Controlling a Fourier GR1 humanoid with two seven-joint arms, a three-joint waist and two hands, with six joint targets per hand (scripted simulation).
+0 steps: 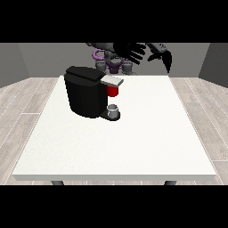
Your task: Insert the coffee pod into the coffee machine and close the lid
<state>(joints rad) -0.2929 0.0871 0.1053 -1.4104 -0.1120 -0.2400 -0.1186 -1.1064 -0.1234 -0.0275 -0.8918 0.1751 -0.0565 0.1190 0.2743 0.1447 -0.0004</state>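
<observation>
1. The pod [114,107], if that grey thing is it, is sitting on the machine's [87,92] base, below a red thing [113,91].
2. You're seeing the hand at the view's left [133,52] spreading straight fingers, holding nothing.
3. The hand at the view's right [165,57] is hanging; its fingers I cannot tell.

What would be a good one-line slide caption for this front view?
Humanoid robot behind a white table, both hands raised above its far edge, facing a black coffee machine.

Bright, even light – faint shadows – no glare
</observation>
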